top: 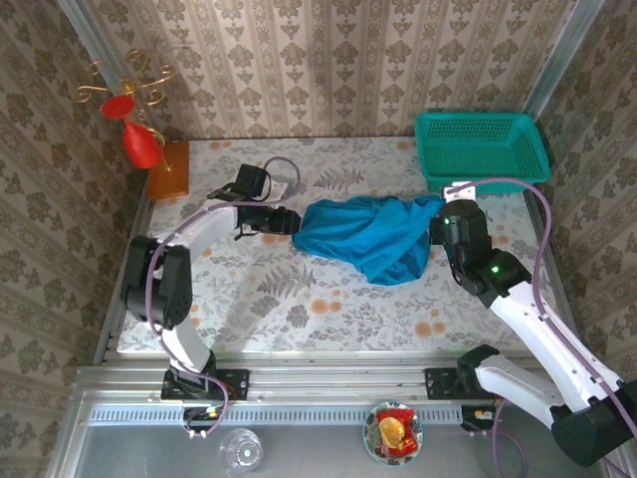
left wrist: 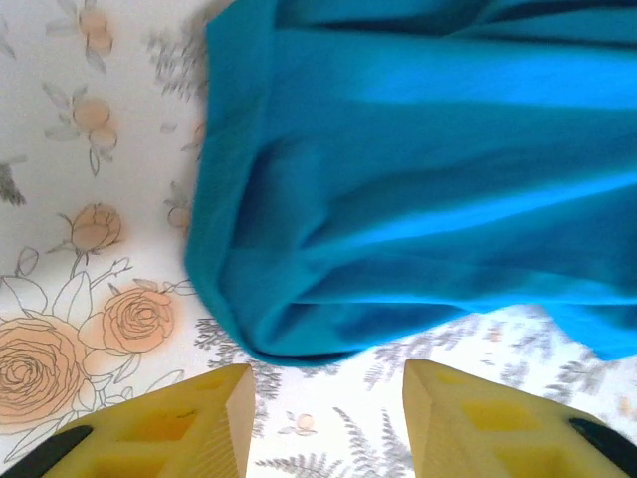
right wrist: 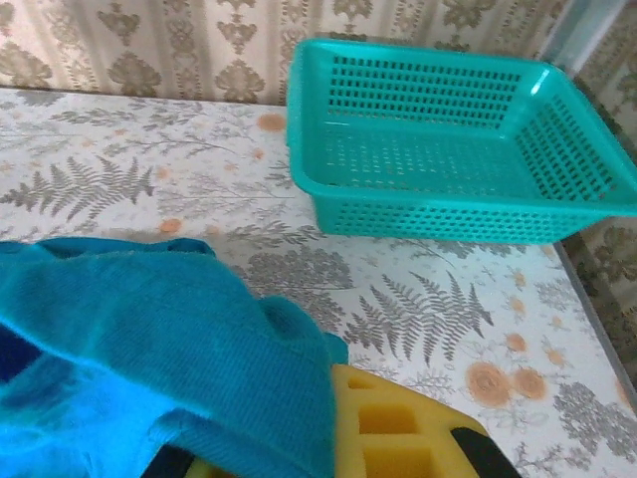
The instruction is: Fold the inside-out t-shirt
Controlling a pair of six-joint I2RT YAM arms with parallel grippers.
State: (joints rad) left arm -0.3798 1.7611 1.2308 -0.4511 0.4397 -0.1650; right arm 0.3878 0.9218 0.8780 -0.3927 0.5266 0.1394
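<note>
well above the table (top: 299, 299), the right gripper (top: 436, 223) is pinched shut on the t-shirt (top: 363, 234), so the open left gripper (left wrist: 326, 386) should ease over the nearest edge before closing.

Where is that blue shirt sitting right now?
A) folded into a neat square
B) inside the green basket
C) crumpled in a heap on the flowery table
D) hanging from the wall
C: the t-shirt lies bunched and wrinkled on the table, beside the teal basket, not in it.
</note>
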